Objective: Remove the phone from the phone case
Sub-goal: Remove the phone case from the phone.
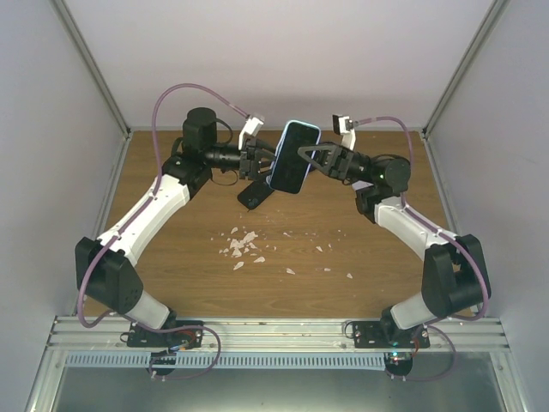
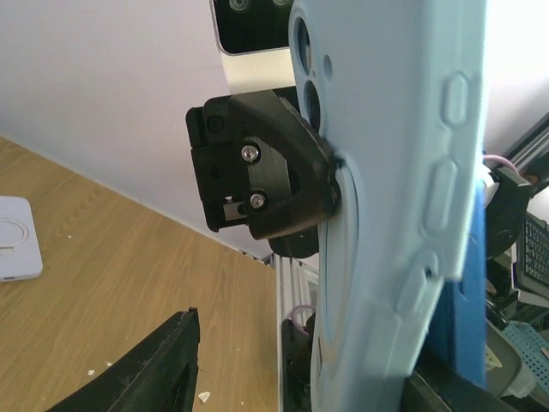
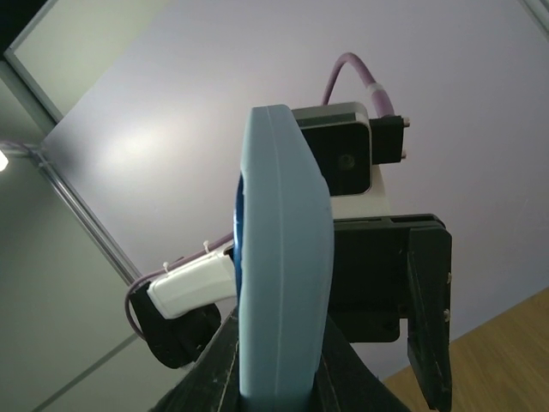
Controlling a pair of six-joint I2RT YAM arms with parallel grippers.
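Light blue phone case (image 2: pixel 403 215) fills both wrist views, with the dark phone (image 1: pixel 292 163) inside. It hangs in the air, upper middle of the top view, standing tall, its top leaning right. On its right, the right claw (image 1: pixel 309 154) pinches it tight. On its left, the left claw (image 1: pixel 264 163) is wide around it. Below is a brown wooden table (image 1: pixel 360 232) with white crumbs (image 1: pixel 243 247). White walls (image 1: pixel 283 51) stand around.
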